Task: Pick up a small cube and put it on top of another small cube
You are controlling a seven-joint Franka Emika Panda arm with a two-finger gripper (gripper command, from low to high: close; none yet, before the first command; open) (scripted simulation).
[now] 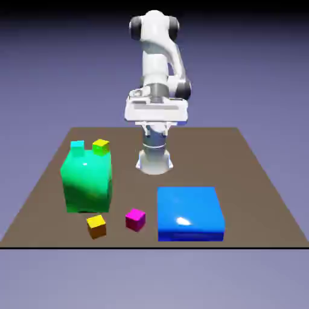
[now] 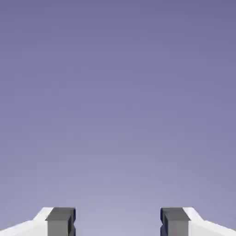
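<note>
Gripper point(image 1: 156, 128) jaws spread with nothing between the tips, hanging over the robot's base at the far side of the table point(image 1: 241, 172). Nearest the camera, small orange-yellow cube point(image 1: 96, 226) sits on the tabletop toward the exterior view's left, well apart from the gripper, lower and nearer the camera; magenta cube point(image 1: 136, 219) just beside it, then blue block point(image 1: 189, 213) to the exterior view's right. Farther back, green block point(image 1: 88, 183), with cyan cube point(image 1: 77, 148) and lime-yellow cube point(image 1: 101, 146) showing at its top edge, can't tell if on it or behind.
</note>
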